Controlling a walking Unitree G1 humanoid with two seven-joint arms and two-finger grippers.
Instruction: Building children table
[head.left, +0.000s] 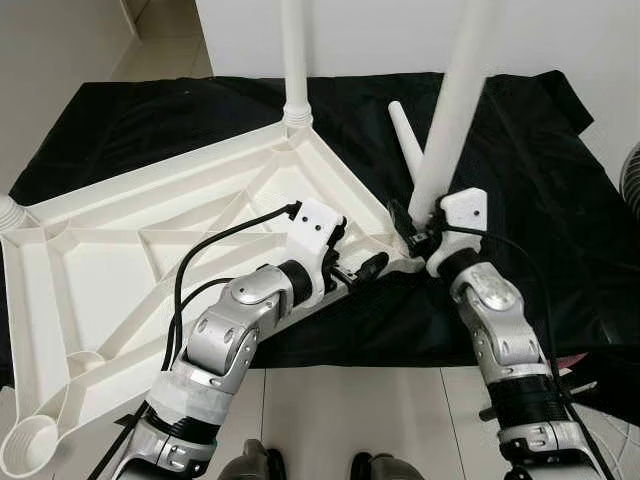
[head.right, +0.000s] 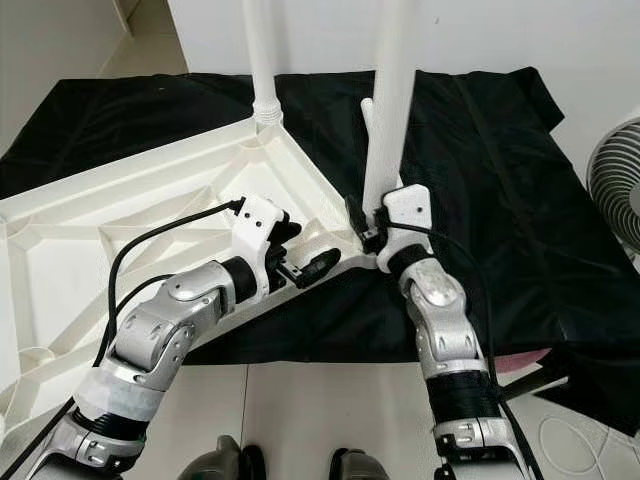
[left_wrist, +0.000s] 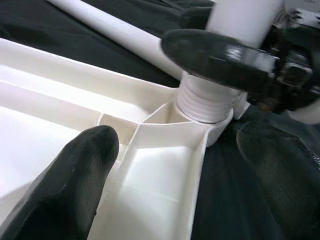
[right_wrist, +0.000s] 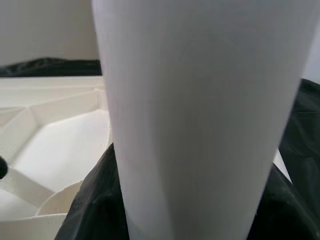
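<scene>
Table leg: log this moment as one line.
right gripper: shut on table leg | leg in tabletop corner socket | left gripper: open, at corner

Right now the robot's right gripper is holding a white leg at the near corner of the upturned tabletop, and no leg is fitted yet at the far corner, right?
Not quite. The far corner already has a leg standing in it, as the left eye view shows. The right gripper does hold a leg at the tabletop's near corner.

No readable text, labels, brands or numbers anywhere.
</scene>
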